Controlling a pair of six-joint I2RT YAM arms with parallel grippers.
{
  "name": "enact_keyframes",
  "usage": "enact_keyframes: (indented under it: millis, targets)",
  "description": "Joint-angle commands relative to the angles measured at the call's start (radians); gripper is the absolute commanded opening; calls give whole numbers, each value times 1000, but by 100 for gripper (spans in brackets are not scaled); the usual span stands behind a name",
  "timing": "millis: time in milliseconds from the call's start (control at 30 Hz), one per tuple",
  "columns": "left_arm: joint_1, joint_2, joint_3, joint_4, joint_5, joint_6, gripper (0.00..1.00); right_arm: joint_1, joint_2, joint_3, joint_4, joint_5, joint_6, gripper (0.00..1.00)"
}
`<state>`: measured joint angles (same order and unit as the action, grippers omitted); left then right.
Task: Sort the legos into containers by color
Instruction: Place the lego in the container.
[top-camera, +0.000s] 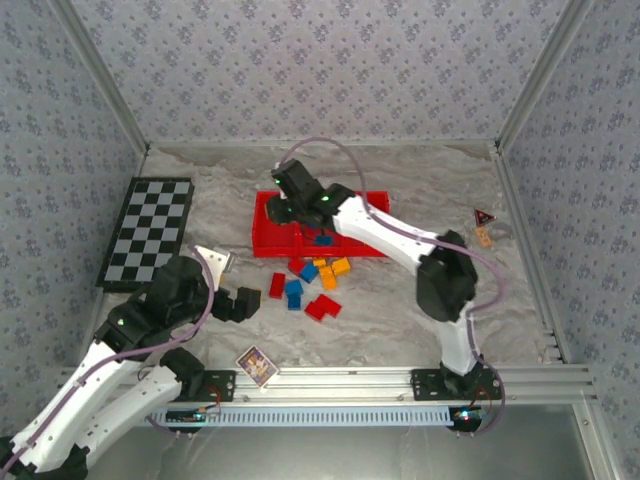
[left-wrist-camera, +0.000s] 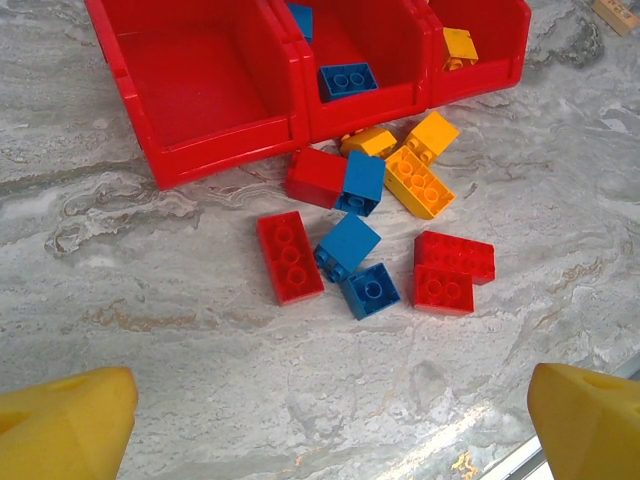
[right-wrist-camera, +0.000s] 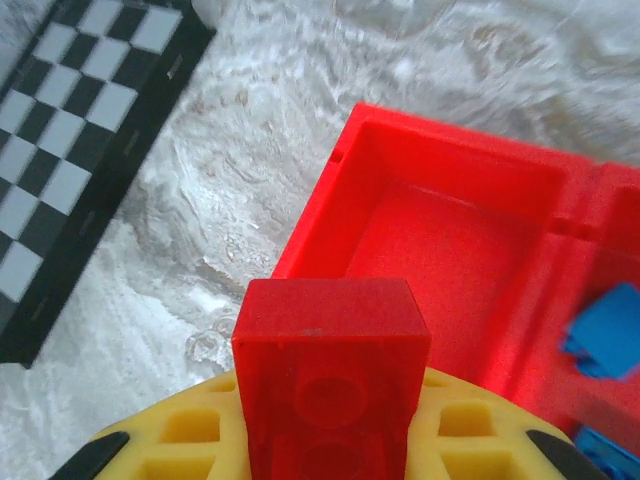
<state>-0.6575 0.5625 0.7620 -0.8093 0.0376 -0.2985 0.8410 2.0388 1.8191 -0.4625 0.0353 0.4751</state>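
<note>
The right gripper (right-wrist-camera: 330, 450), closest to its wrist camera, pinches a red brick (right-wrist-camera: 330, 340) over the left end of the red tray (top-camera: 262, 235), which sits mid-table toward the far edge. The left gripper (left-wrist-camera: 325, 440) hovers with its fingers spread wide by the near edge, facing the loose legos (left-wrist-camera: 350, 245) in front of the tray. Bare table (top-camera: 400, 170) lies right of and behind the tray, and a checkered board (top-camera: 150, 230) lines the left edge. The left compartment (left-wrist-camera: 225, 155) shows bare floor. The middle compartment (left-wrist-camera: 365, 112) holds blue bricks (left-wrist-camera: 347, 80), and the right compartment (left-wrist-camera: 480, 85) an orange-yellow brick (left-wrist-camera: 460, 45).
</note>
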Motion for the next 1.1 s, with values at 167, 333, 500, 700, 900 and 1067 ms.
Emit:
enact_keyframes:
  millis: [167,333,500,700,900,1067]
  targets:
    - [-7,-27,-6,19,15,17,100,-48,186,154,-17,-127,45,20]
    - [-6,-32,-5,20,14,17,100,-58,208,189,-48,-141,46,45]
    - [-5,-30,-6,22,13,16,100,-41,183,232,-134,-119,23,73]
    - [-4,-32,-6,21,8,15,100,-33,88,225,-207,-82,18,76]
    - [-5,-33,-6,21,10,15,100,-11,-86,90,-259,-2,-7,81]
    - [-8,-39,-4,21,18,18,100,7,-303,-151,-276,52,-48,88]
